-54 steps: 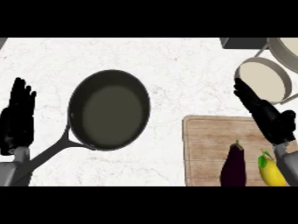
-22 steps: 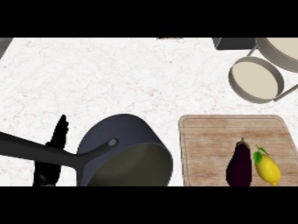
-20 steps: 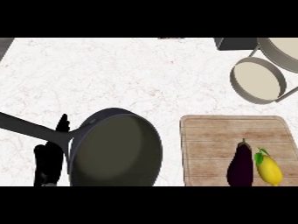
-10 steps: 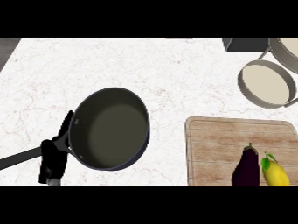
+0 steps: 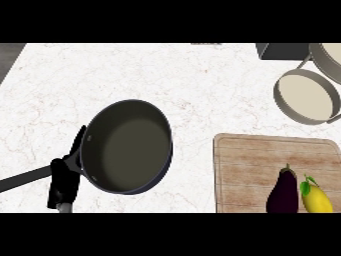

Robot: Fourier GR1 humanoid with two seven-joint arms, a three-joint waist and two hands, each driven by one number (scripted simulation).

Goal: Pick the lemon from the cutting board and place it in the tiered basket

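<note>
Lemon (image 5: 317,198): lies at the near right corner of the cutting board (image 5: 254,160), long axis running roughly away from the viewer, leafy stem end pointing away.
Eggplant (image 5: 284,191): just beside the lemon on its left, apparently touching it and lying parallel.
Left robot hand (image 5: 64,172): seen edge-on at lower left, fingers straight and together, pointing up and away; it sits by the handle of the frying pan (image 5: 127,146).
Right robot hand: out of view; its state cannot be told.
Key relation: the lemon lies far to the right of the left robot hand, with pan and eggplant between, so the right side is judged the nearer approach.
Tiered basket (image 5: 309,92): upper right on the white marbled surface (image 5: 129,70), beyond the board; its lower round tier faces open.
Obstruction: the eggplant crowds the lemon's left flank.
</note>
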